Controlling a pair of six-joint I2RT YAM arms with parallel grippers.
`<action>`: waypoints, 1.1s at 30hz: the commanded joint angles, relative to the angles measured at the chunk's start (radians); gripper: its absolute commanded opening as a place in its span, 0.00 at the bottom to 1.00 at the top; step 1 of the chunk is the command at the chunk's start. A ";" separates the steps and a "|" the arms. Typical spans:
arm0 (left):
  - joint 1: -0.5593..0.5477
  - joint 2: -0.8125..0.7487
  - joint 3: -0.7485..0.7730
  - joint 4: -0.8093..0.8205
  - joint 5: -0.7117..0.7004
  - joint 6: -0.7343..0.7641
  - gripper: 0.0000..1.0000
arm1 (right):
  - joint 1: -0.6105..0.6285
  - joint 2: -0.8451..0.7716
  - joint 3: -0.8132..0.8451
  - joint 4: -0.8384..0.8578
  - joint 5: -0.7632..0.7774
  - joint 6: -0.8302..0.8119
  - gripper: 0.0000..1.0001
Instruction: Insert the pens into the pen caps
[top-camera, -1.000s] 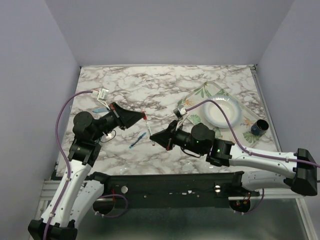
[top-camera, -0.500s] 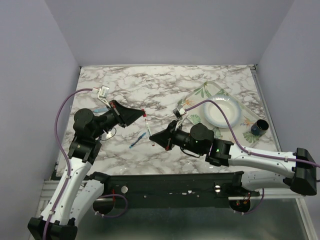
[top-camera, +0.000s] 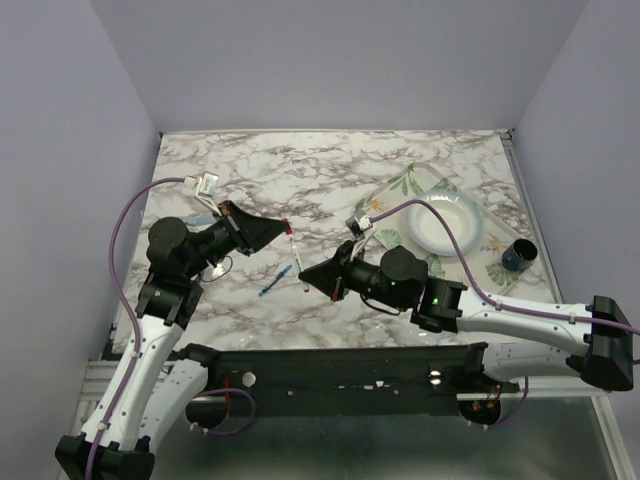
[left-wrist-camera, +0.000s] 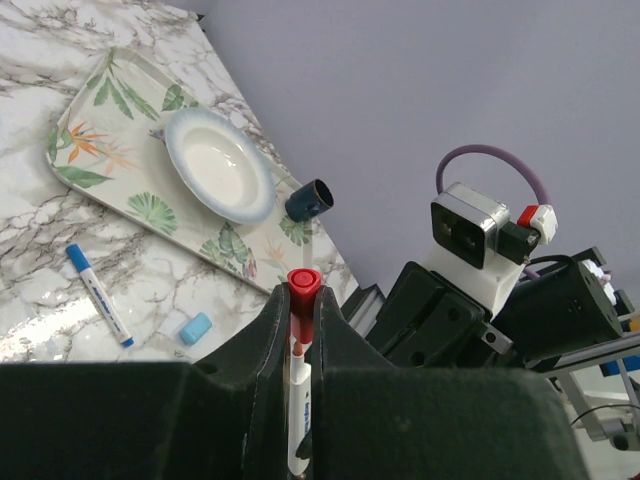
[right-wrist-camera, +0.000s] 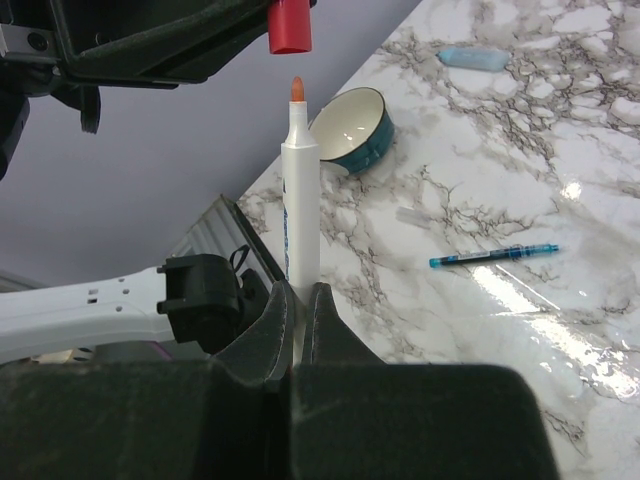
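- Red cap (left-wrist-camera: 302, 281) is pinched between the fingertips of the left gripper (left-wrist-camera: 302, 300), which is clamped on it from both sides.
- White pen (right-wrist-camera: 298, 200) stands upright in the right gripper (right-wrist-camera: 296, 292). The jaws are squeezed tight on the lower barrel and the orange-red nib is bare.
- Nib and cap are lined up but apart. The right wrist view shows a thin gap between the nib and the cap's lower edge (so the pen is not in yet).
- Both are held in the air above the marble table (top-camera: 330, 170), near its front middle, with the two grippers nose to nose in the top view.
- Blue pen (top-camera: 275, 281) lies flat on the marble close beside the meeting grippers, touched by neither.
- Blue-ended pen (left-wrist-camera: 100, 295) (white barrel) lies on the marble beside the floral tray (top-camera: 400, 185). A light blue cap (left-wrist-camera: 195, 327) lies near it, not touching.
- White plate (top-camera: 445, 222) sits on the tray, and a dark cup (top-camera: 518, 255) is at the tray's right edge.
- Teal bowl (right-wrist-camera: 355, 130) rests on the marble behind the held pen in the right wrist view.
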 joint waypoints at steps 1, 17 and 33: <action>0.000 -0.022 -0.025 0.019 -0.001 -0.007 0.00 | 0.006 0.002 0.042 0.004 0.017 -0.005 0.01; 0.000 -0.045 -0.085 0.085 0.039 -0.078 0.00 | 0.006 0.015 0.065 0.004 0.053 -0.020 0.01; -0.001 -0.076 -0.110 0.067 0.088 -0.087 0.00 | 0.006 0.036 0.150 -0.031 0.125 -0.091 0.01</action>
